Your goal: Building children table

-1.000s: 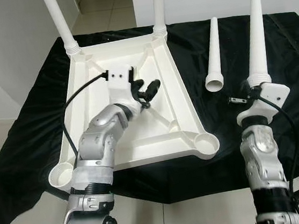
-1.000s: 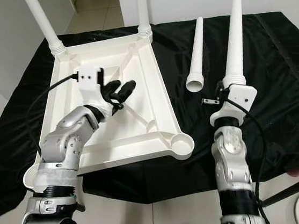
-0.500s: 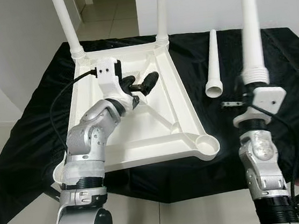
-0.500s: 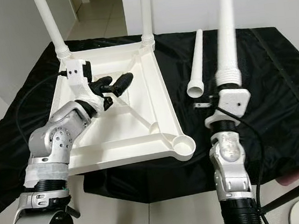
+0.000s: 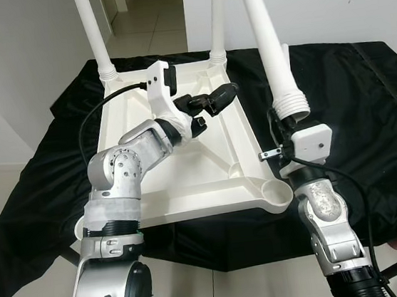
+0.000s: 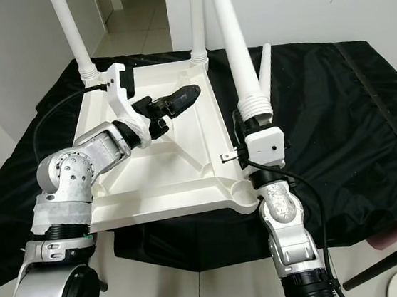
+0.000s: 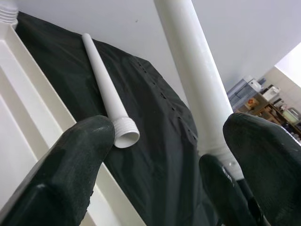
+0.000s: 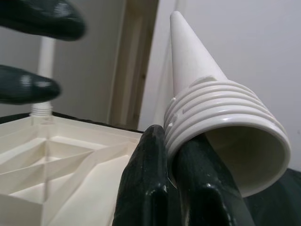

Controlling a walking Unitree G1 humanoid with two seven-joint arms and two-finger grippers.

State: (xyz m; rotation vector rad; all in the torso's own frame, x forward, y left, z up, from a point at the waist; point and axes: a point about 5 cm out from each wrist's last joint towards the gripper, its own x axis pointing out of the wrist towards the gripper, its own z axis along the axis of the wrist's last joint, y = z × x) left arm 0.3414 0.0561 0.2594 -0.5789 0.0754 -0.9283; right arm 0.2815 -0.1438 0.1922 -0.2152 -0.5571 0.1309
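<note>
Right gripper (image 5: 286,115) clamps the table leg (image 5: 264,33) at its threaded end, taper pointing up; left gripper (image 5: 214,101) hovers spread above the upturned tabletop (image 5: 186,165).

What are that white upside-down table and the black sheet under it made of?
The table top and the leg held by the right gripper look like moulded plastic: smooth, slightly glossy, with cast ribs and screw threads at the leg's end. The black sheet looks like thin fabric, matte and creased into folds; the exact fibre is unclear.
</note>
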